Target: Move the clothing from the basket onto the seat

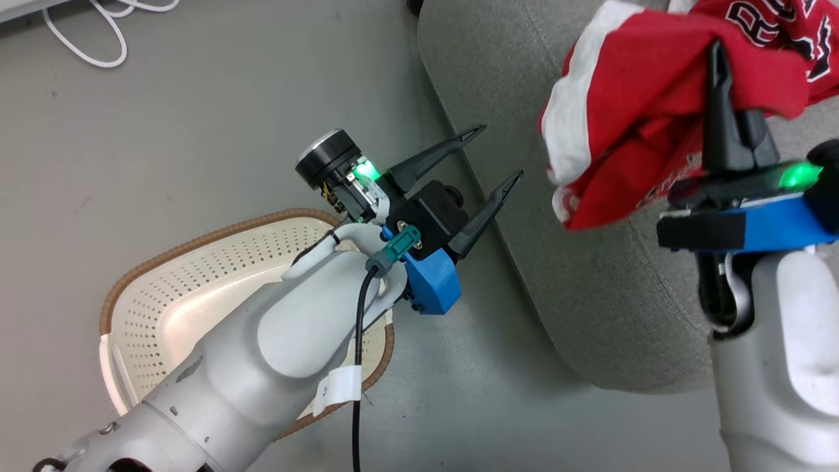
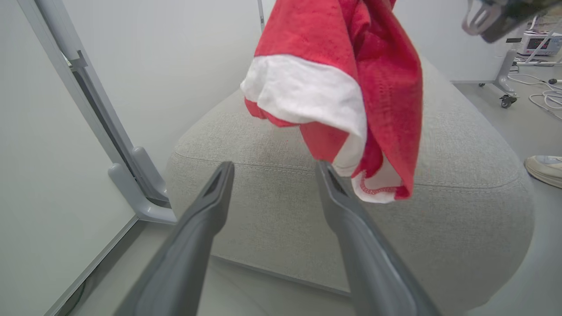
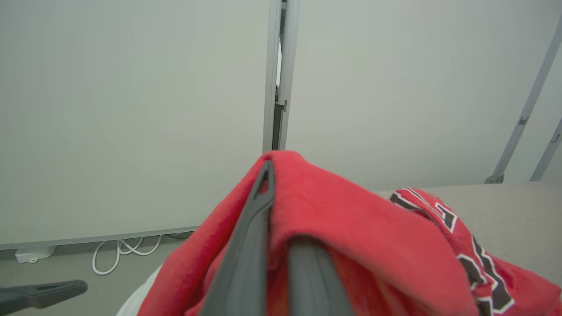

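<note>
Grips the red clothing (image 1: 642, 72) in the right gripper (image 1: 721, 59), raised over the seat (image 1: 590, 295); holds the left gripper (image 1: 503, 151) spread, empty, between basket (image 1: 196, 275) and seat.

Red clothing (image 1: 655, 98) drapes over the right gripper (image 3: 283, 206), burying the tip of one finger (image 3: 307, 281). Its lettering (image 1: 780, 26), beyond that finger, is cut by the head view's top edge and creased past reading. Behind the left gripper (image 1: 501, 151), the forearm (image 1: 295, 341) covers much of the basket (image 1: 196, 275). Right of the left fingers (image 2: 364, 263), a pale shoe (image 2: 544, 169) is cut off by the edge.
</note>
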Tool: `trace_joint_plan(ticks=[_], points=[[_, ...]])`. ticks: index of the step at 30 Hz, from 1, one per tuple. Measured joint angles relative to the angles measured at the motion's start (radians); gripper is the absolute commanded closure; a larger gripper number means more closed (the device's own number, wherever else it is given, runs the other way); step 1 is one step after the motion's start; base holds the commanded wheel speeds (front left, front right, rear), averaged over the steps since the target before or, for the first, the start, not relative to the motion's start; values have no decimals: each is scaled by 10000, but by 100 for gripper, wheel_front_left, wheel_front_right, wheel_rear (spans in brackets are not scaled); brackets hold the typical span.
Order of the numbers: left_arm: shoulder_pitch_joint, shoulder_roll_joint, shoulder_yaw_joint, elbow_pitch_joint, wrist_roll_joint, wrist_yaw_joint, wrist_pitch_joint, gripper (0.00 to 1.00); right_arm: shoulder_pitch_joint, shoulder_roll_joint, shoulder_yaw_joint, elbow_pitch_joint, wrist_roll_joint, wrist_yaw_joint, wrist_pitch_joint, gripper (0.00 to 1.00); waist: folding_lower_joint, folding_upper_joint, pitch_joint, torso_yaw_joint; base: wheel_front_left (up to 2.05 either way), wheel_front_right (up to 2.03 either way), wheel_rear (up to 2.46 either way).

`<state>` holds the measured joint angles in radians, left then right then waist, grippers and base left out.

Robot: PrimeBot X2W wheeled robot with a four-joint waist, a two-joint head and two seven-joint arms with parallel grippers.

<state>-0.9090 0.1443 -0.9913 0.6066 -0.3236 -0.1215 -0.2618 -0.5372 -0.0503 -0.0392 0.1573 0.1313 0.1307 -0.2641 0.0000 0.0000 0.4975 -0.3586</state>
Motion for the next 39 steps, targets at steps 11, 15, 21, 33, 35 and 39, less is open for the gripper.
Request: trace_joint_plan(ticks=[11,15,21,33,35,39], points=[[-1033,405,84,-585,347,146,94,0,-3822,-978,-1914,-1317,-545,0,-4,100,1,0,1543,450,0,0,0],[-1323,606,113,-894,437,213,199,0,-4957,-1668,-2989,-1615,-514,0,-4,100,1,0,2190,571,0,0,0],[-1493,838,75,-1346,527,284,418,0,-5580,-3014,-4587,-1390,-313,0,-4,100,2,-1,3057,608,0,0,0],[-1762,1068,-23,-1962,606,332,640,0,-4543,-3593,-6084,863,-265,0,-2,100,1,0,4012,615,0,0,0],[-1806,1081,-56,-2023,608,334,669,0,-4318,-3340,-6117,1156,-324,2,-2,100,1,0,4062,617,0,0,0],[-1852,1091,-117,-2167,608,339,729,0,-3919,-2715,-6174,1567,-362,0,-2,100,1,0,4123,633,0,0,0]])
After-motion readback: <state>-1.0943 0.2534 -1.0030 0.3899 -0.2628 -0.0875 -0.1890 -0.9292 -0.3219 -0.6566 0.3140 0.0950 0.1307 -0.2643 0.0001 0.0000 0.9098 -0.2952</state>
